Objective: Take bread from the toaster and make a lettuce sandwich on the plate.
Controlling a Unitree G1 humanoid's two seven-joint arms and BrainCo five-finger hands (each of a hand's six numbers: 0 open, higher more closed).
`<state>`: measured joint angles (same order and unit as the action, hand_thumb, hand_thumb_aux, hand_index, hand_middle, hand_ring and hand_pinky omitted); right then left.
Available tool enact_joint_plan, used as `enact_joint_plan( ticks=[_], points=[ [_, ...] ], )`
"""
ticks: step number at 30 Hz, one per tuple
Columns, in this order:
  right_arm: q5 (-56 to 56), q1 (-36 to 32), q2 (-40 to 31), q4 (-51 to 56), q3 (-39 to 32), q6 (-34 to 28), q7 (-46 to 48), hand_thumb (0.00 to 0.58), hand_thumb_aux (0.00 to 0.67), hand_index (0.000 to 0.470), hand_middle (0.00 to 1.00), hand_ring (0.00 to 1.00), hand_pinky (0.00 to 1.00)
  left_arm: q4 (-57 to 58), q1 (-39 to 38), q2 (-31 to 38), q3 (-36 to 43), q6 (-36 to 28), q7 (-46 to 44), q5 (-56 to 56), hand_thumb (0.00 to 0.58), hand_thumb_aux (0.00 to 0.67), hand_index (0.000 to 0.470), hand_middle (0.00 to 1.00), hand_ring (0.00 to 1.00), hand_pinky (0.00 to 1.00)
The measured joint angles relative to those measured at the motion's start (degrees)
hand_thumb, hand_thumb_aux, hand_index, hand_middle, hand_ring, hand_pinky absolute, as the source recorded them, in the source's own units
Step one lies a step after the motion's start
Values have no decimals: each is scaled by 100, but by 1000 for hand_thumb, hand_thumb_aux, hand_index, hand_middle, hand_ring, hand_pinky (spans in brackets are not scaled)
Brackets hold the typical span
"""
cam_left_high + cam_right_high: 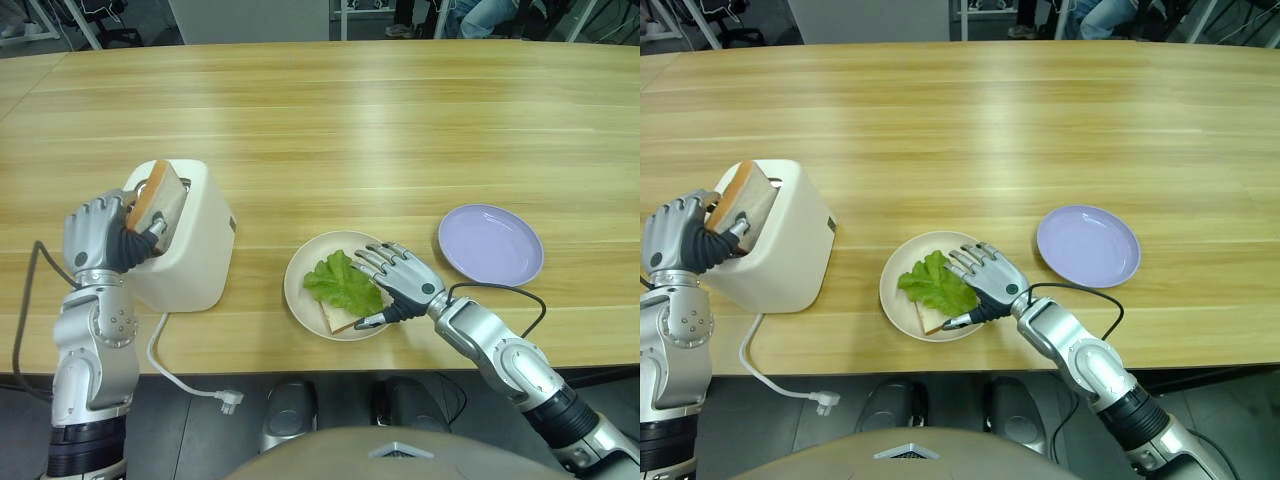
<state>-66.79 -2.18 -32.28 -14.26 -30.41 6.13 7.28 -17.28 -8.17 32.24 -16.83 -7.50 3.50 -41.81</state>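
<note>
A white toaster (188,245) stands at the table's left front. My left hand (100,232) is shut on a slice of bread (157,196) that sticks up tilted out of the toaster's slot. On the cream plate (300,268) in front of me lies another bread slice (345,315) with a green lettuce leaf (340,284) on top. My right hand (402,280) rests over the plate's right side with fingers spread, touching the lettuce and the bread's edge, holding nothing.
A lilac plate (490,243) sits to the right of the cream plate, bare. The toaster's white cord and plug (228,401) hang over the table's front edge. A black cable (500,290) loops by my right wrist.
</note>
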Motion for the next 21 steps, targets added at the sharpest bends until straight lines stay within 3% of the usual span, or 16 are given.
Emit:
enact_joint_plan(
  ticks=[7,13,21],
  points=[
    [159,145,118,-390,561,39,-648,0,0,0,0,0,0,-490,588,-37,-297,652,507,506,580,670,460,1000,1000,1000],
    [644,888,256,-494,997,885,-2532,0,0,0,0,0,0,-1647,1426,-560,-53,1003,280,1557,580,670,460,1000,1000,1000],
    [468,1890,81,-771,1080,1883,-4133,0,0,0,0,0,0,-2064,1342,-1647,1232,327,-756,3076,580,670,460,1000,1000,1000]
  ],
)
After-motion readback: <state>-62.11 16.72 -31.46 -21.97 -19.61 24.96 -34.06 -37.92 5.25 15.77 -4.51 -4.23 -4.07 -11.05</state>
